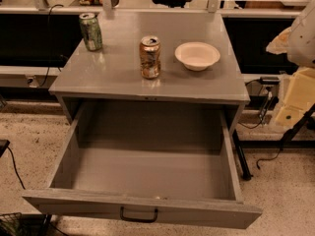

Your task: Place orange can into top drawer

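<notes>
Top drawer [147,173] stands pulled fully open beneath the grey bench [118,73], which carries 3 things. Gripper [295,100] hangs pale at the right edge, beside the bench and well apart from them; whether it is spread or pressed together cannot be told. White bowl [197,55] sits just right of the upright orange can [150,57], mid-bench; green can [91,31] stands back left

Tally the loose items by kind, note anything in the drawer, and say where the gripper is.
Cans: 2 (green can, orange can)
Bowls: 1 (white bowl)
Total: 3
In the top drawer: 0
The gripper is at the right edge of view, away from both cans.
</notes>
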Tool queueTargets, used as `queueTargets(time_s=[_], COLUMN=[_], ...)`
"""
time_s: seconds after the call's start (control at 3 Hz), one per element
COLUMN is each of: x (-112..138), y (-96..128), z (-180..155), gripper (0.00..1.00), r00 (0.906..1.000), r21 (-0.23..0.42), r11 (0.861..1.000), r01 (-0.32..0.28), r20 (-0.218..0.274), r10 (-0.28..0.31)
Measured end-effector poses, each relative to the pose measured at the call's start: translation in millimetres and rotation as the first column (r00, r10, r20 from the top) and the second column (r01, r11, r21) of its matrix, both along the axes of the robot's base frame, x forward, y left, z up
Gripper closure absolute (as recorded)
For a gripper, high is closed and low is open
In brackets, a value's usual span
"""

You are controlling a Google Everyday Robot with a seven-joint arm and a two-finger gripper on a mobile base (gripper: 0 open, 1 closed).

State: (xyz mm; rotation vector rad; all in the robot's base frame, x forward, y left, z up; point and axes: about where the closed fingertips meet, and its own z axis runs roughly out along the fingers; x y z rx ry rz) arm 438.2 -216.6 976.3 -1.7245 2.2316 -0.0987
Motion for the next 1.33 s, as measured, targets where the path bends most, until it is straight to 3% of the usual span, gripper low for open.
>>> queueTargets(time_s=[0.67,1.0,1.33], x=[23.6,85.9,159.6], y=[2.0,6.2,18.8], z=[-13.9,-18.8,-12.2], gripper=[0.00,0.00,0.00], r00=[0.9998,0.9960,0.9741], r21=[-0.010,0.009,0.082], r11=[1.000,0.999,0.996], r01=[0.020,0.043,0.031], r20=[-0.007,0.078,0.221], r10=[-0.020,-0.044,-0.049])
